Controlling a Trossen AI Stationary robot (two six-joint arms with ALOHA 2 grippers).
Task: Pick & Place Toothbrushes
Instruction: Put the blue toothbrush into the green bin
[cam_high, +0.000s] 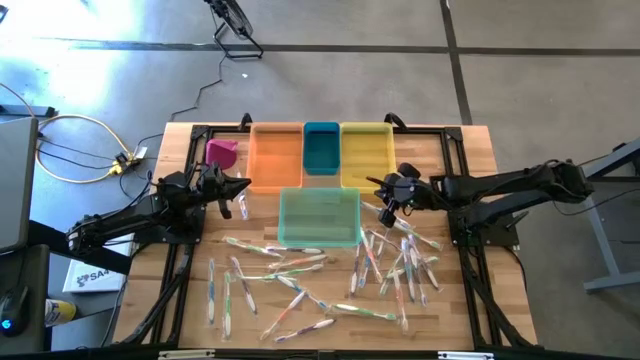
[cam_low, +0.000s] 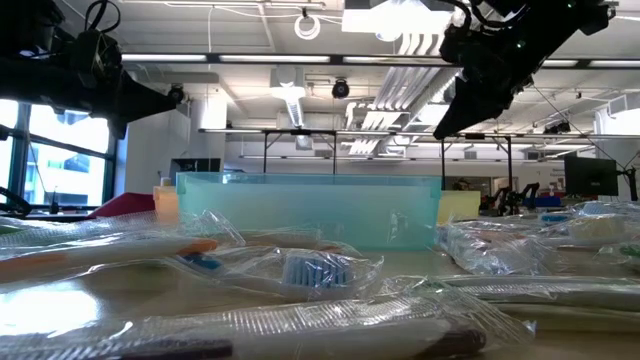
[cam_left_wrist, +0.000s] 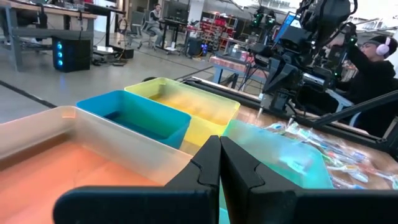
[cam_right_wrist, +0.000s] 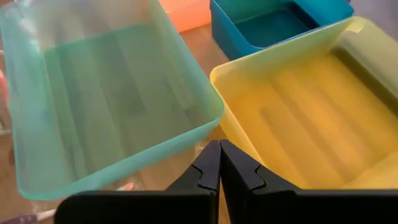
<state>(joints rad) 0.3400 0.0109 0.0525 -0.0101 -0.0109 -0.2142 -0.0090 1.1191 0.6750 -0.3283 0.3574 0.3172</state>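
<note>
Behind the table I see an open workshop with benches and screens; the wooden table (cam_high: 470, 150) itself carries everything I need. From the task's thing outward: the toothbrushes (cam_high: 300, 275) lie loose across the near half of the table, wrapped in clear film, in a looser spread on the left and a denser heap on the right. I count roughly thirty, though overlaps keep me from an exact figure. Beyond them sit four bins: a green bin (cam_high: 320, 217) just next to the pile, then an orange bin (cam_high: 276, 156), a small blue bin (cam_high: 321, 148) and a yellow bin (cam_high: 366, 154) in a row. All four look empty. One pink object sits beside the orange bin.

My left gripper (cam_high: 243, 190) hangs above the table by the orange bin, fingers pressed together on nothing. My right gripper (cam_high: 381, 189) hovers over the gap between green and yellow bins, likewise closed and empty.

I judge no brush has been placed, so I am at the start. Next I must spread a gripper's fingers, drop to one brush at the pile's edge, and pinch a single handle.
</note>
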